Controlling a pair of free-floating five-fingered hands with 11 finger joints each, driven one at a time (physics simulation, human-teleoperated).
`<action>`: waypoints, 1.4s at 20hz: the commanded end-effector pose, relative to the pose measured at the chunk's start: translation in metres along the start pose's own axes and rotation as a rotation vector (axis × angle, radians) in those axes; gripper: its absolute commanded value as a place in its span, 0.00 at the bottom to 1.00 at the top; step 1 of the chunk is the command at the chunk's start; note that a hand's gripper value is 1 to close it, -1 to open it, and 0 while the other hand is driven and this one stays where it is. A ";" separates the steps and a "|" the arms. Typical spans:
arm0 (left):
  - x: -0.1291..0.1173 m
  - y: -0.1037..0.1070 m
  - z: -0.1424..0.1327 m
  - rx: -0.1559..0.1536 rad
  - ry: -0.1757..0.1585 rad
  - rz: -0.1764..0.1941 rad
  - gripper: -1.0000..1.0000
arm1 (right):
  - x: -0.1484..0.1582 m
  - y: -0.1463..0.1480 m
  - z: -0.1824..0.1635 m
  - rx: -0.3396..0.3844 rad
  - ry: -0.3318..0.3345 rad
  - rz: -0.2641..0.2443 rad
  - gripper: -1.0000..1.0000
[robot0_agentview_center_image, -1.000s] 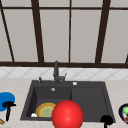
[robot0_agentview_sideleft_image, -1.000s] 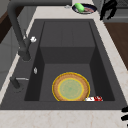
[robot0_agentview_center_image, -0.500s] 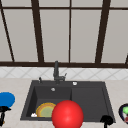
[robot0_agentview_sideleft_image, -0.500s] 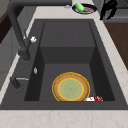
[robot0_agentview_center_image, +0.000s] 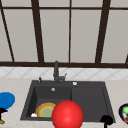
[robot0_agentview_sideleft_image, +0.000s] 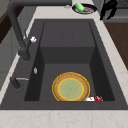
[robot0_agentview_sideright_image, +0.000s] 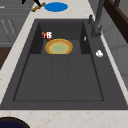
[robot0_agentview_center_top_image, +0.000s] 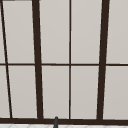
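A yellow-rimmed plate (robot0_agentview_center_image: 45, 110) with a green centre lies on the floor of the dark sink (robot0_agentview_center_image: 87, 100), seen also as the plate (robot0_agentview_sideleft_image: 70, 87) from the left and the plate (robot0_agentview_sideright_image: 58, 46) from the right. A small red-and-white item (robot0_agentview_sideleft_image: 93, 99) rests beside it. My left hand (robot0_agentview_center_image: 2, 110) hovers at the far left, over a brown wooden piece (robot0_agentview_sideright_image: 38, 7) on the counter next to a blue plate (robot0_agentview_center_image: 6, 99). My right hand (robot0_agentview_sideleft_image: 108, 8) hangs with relaxed fingers near the sink's front right corner, beside a dark bowl (robot0_agentview_sideleft_image: 87, 9) holding a green item (robot0_agentview_sideleft_image: 79, 6).
A big red round shape (robot0_agentview_center_image: 67, 115) covers the sink's front edge in the front view. The dark faucet (robot0_agentview_center_image: 56, 72) stands behind the basin under a tall window (robot0_agentview_center_top_image: 70, 60). Pale counter (robot0_agentview_sideleft_image: 62, 118) surrounds the sink.
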 end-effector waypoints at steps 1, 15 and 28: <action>-0.011 -0.001 0.002 -0.091 -0.057 -0.016 0.00 | 0.000 0.000 0.000 0.000 0.000 0.000 0.50; -0.078 -0.043 0.005 -0.101 -0.077 -0.018 0.00 | 0.000 0.000 0.000 0.000 0.000 0.000 0.50; -0.050 -0.021 0.028 -0.067 -0.125 -0.063 0.00 | 0.000 0.000 0.000 0.000 0.000 0.000 0.50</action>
